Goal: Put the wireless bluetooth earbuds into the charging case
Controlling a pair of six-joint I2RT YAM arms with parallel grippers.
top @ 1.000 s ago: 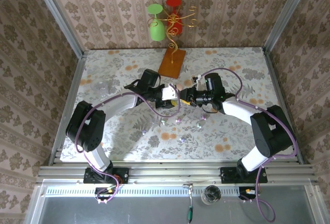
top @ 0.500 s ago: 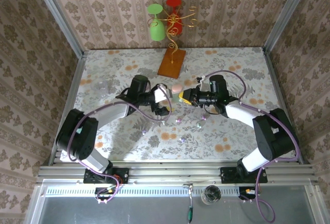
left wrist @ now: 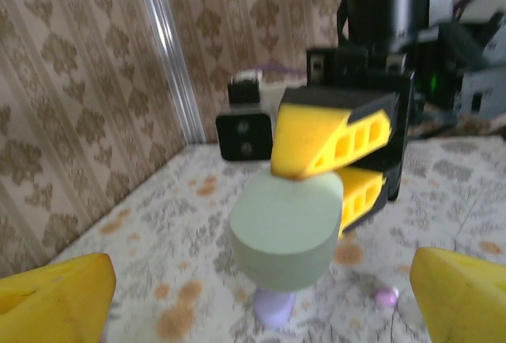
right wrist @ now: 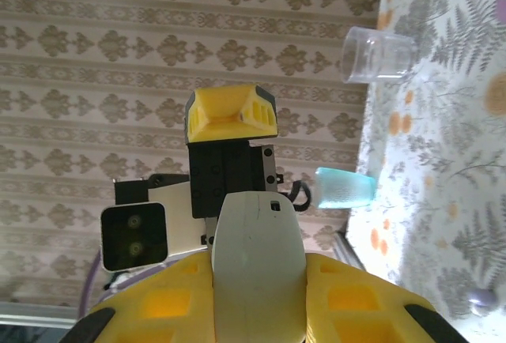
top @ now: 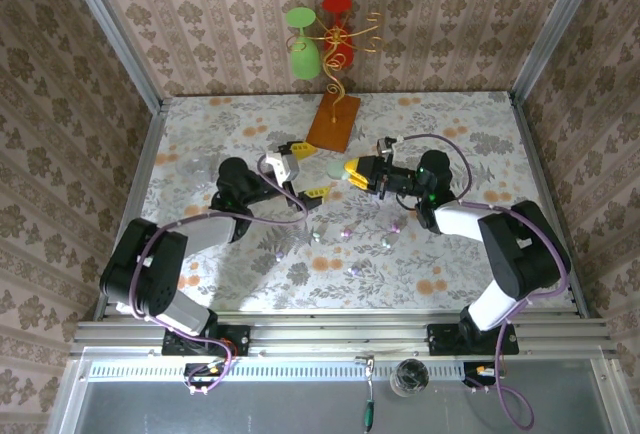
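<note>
1. Since a second ago the left hand (top: 308, 170) has drawn back to the left, away from the right hand it was pressed close to. Its yellow fingers (left wrist: 55, 295) are released, wide apart with nothing between them.
2. We see the right hand (top: 356, 170) clenched on the mint charging case (top: 334, 169), one yellow finger on either side, holding it above the desk (top: 450, 124).
3. The case sits in the gap between the two hands, clear of the left fingers.
4. The wireless bluetooth earbuds (top: 345, 234) lie scattered on the flowered desk, on the near side of both hands and apart from the case. From the left wrist we see a purple bud (left wrist: 274, 307) below the case and a pink bud (left wrist: 386, 295) near it.
5. Farther back stands an orange wooden base (top: 333, 121) bearing a green glass (top: 303, 49) and a red glass (top: 338, 9).
</note>
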